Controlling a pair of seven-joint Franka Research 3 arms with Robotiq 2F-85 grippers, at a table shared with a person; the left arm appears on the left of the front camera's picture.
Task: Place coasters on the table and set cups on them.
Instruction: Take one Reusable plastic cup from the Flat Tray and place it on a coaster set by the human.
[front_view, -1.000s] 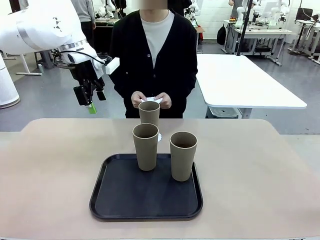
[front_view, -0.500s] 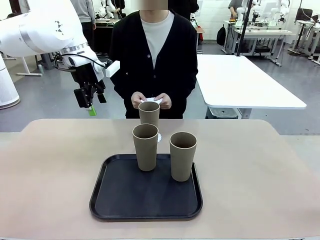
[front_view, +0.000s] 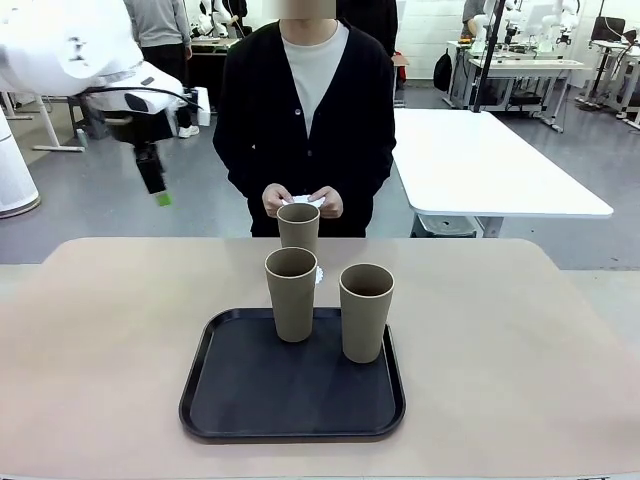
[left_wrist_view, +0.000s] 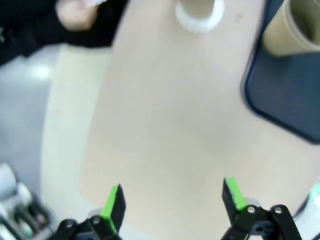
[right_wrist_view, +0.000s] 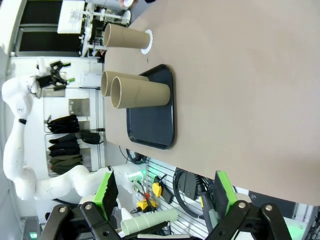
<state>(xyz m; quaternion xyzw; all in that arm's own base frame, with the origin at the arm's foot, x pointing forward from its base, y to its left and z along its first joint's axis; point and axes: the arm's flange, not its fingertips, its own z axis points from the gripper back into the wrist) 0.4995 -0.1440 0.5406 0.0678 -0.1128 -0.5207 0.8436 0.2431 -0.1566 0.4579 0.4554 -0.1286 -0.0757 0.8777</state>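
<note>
One beige cup (front_view: 298, 225) stands on a white scalloped coaster (front_view: 319, 274) on the tan table (front_view: 500, 330), just beyond the black tray (front_view: 240, 390). Two more cups (front_view: 291, 293) (front_view: 366, 311) stand on the tray. The person's hands (front_view: 303, 199) hold white coasters at the table's far edge. My left gripper (front_view: 160, 196) hangs open, high over the far left corner. In the left wrist view it (left_wrist_view: 172, 200) is open above bare table, with the cup (left_wrist_view: 199, 6) on its coaster (left_wrist_view: 200, 21) far ahead. My right gripper (right_wrist_view: 165, 192) is open, off the table's side.
A white rectangular table (front_view: 480, 160) stands behind at the right. The person stands at the middle of the far edge. Bare tabletop lies on both sides of the tray. In the right wrist view, a rack with cables and tools (right_wrist_view: 165, 192) sits below the table edge.
My left arm has risen and swung left, away from the person, and its gripper now hangs higher and farther left. The cups, the coaster and the person's hands have not moved.
</note>
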